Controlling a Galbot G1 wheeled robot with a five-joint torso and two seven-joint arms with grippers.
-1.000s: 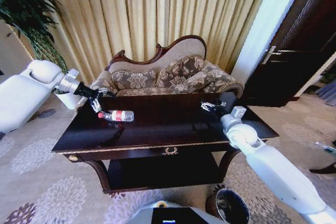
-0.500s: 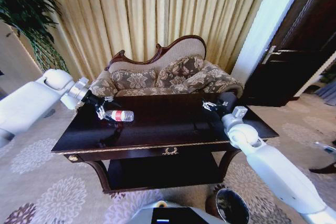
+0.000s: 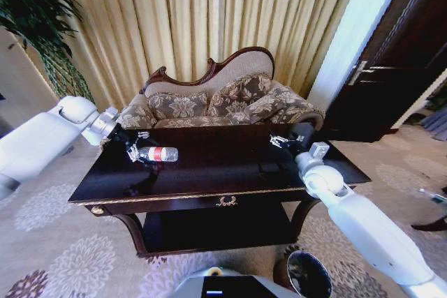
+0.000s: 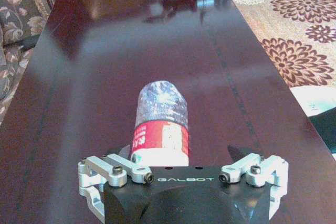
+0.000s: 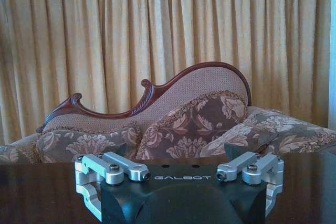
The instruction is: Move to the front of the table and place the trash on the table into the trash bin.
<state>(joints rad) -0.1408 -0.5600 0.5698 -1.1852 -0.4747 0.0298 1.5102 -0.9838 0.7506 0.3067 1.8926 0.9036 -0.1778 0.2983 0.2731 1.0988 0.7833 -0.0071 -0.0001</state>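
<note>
Left gripper sits wide open around the cap end of the bottle, centre-left on the table (grasping nothing yet); squeeze at the label, squarely, since it rolls easily

The left tool hides the cap end of the bottle, and the trash bin is cut off by the lower picture edge.
</note>
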